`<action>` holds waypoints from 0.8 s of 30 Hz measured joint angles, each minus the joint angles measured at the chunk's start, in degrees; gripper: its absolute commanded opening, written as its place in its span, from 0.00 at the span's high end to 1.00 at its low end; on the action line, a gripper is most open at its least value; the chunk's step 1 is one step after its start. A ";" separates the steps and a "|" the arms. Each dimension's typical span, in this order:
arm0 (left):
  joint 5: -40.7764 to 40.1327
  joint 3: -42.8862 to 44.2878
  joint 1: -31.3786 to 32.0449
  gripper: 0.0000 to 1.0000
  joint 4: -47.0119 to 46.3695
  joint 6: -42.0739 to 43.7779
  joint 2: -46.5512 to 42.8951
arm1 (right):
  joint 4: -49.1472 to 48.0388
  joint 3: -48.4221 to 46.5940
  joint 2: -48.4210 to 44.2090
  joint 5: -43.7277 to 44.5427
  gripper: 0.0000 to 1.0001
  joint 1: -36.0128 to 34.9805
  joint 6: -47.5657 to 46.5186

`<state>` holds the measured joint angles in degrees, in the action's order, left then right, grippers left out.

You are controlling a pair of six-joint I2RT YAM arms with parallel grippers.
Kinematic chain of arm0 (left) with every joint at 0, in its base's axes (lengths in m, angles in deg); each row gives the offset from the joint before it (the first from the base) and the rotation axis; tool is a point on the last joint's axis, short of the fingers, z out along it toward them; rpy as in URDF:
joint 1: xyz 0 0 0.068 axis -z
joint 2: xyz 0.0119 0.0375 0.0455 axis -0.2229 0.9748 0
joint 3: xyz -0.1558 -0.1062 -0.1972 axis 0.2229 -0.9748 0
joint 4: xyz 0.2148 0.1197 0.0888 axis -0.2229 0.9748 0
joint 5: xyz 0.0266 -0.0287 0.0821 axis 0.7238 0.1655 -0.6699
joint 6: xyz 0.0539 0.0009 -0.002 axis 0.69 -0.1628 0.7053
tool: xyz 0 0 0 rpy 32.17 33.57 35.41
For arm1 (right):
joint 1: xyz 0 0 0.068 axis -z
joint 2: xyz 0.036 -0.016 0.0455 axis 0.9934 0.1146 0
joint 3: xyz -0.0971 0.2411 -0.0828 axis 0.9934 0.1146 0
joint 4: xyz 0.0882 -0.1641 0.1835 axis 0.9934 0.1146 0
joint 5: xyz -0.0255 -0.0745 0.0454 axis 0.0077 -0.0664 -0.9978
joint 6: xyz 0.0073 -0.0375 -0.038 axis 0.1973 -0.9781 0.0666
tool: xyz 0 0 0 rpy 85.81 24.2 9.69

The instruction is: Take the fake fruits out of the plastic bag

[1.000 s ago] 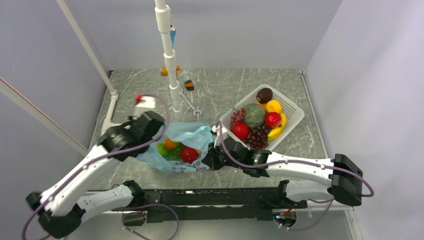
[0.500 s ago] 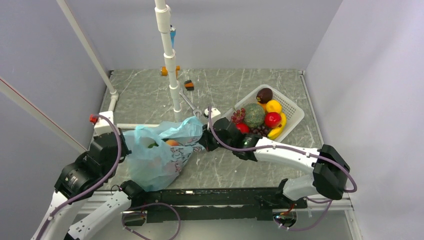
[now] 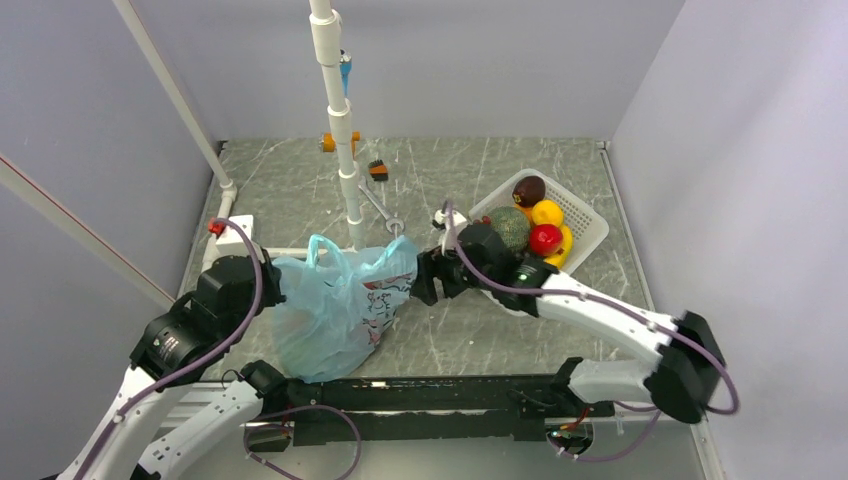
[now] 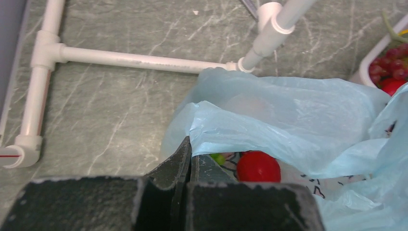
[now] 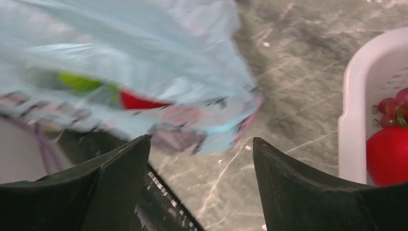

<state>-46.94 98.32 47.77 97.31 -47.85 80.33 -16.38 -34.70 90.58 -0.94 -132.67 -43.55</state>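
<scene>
The light-blue plastic bag (image 3: pixel 340 305) hangs bunched and lifted above the table's near left. My left gripper (image 3: pixel 272 288) is shut on its left rim; in the left wrist view the fingers (image 4: pixel 179 161) are pressed together on the bag's edge (image 4: pixel 288 110). Inside the mouth show a red fruit (image 4: pixel 258 166) and a sliver of a green one (image 4: pixel 217 158). My right gripper (image 3: pixel 425 280) stands open just right of the bag, with nothing between its fingers (image 5: pixel 201 140). The blurred bag (image 5: pixel 144 62) lies ahead of it, with green (image 5: pixel 79 81) and red (image 5: pixel 139 102) fruit showing through.
A white slotted basket (image 3: pixel 590 225) with purple grapes, a melon, red apples and a lemon stands to the right, behind my right arm; its wall (image 5: pixel 353 120) is close by the right fingers. A white pipe post (image 3: pixel 345 170) rises behind the bag. Small tools (image 3: pixel 377 170) lie at the back.
The left arm kept hold of the bag's left rim. The right gripper carried the right rim up, then opened and let go; the bag now hangs partly open around the fruits.
</scene>
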 measured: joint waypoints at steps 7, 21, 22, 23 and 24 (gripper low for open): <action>3.78 -0.09 0.00 1.00 -1.60 0.07 -1.14 | 4.31 0.11 -20.98 -11.85 0.01 -1.05 -3.67; 6.40 -0.09 0.00 1.00 -1.49 -0.11 -1.22 | -11.67 -18.23 0.48 -31.56 0.04 -2.38 -6.16; 6.40 -0.07 0.00 1.00 -1.49 -0.11 -1.18 | -12.74 -18.60 2.82 -32.30 0.05 -2.49 -5.90; 6.43 -0.07 0.00 1.00 -1.51 -0.11 -1.16 | -12.87 -19.02 4.39 -32.54 0.06 -2.67 -5.84; 6.45 -0.07 0.00 1.00 -1.51 -0.11 -1.09 | -12.87 -19.71 6.12 -32.83 0.07 -2.97 -5.73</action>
<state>-40.49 98.26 47.77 95.80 -47.95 79.24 -29.25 -54.42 96.70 -33.77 -135.65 -49.27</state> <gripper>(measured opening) 0.010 0.960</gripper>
